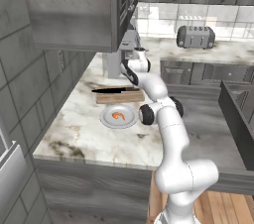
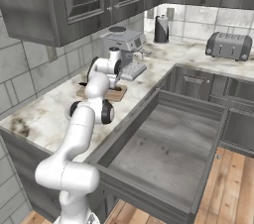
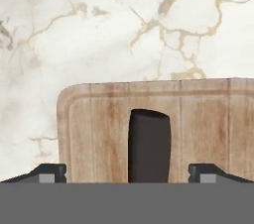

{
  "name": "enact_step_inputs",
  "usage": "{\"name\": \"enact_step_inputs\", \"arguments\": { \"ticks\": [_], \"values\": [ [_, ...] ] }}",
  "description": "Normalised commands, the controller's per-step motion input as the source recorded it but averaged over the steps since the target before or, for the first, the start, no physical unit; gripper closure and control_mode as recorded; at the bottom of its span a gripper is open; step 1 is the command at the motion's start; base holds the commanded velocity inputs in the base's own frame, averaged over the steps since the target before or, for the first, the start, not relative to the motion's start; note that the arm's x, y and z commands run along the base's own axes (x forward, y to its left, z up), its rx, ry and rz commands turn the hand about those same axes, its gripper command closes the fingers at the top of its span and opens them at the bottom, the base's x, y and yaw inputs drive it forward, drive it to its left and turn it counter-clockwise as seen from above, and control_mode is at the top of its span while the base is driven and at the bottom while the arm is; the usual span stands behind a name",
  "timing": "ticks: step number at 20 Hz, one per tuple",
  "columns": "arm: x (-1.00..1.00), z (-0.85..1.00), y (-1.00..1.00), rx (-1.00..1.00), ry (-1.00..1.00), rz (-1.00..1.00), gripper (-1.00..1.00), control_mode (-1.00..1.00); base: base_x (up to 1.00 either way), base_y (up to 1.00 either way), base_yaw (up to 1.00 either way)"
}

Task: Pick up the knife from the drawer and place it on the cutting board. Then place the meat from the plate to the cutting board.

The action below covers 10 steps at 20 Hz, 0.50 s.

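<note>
The black knife (image 1: 113,90) lies along the brown cutting board (image 1: 121,97) on the marble counter; its blade tip sticks out past the board's left end. In the hand view the dark handle end (image 3: 149,144) rests on the board (image 3: 94,134), right of centre between my fingertips (image 3: 47,173), which stand wide apart and clear of it. My gripper (image 3: 127,172) is open, just above the board's right part (image 1: 132,84). The white plate (image 1: 118,117) sits in front of the board with the orange-red meat (image 1: 118,115) on it. The grey drawer (image 2: 163,139) stands pulled out and holds nothing.
A coffee machine (image 2: 124,44) stands close behind the board, under the upper cabinets (image 1: 74,5). A toaster (image 2: 229,45) and a dark canister (image 2: 161,28) are on the far counter. The open drawer's wall (image 1: 238,114) juts out to the arm's right.
</note>
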Motion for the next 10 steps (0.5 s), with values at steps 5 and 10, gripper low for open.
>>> {"name": "enact_step_inputs", "arguments": {
  "ticks": [5, 10],
  "values": [
    [-0.41, 0.25, -0.09, 0.00, -0.02, 0.00, -1.00, -1.00, 0.00, 0.00, 0.00],
    [-0.68, 0.12, -0.12, 0.00, -0.08, 0.00, -1.00, -1.00, 0.00, 0.00, 0.00]
  ]
}}
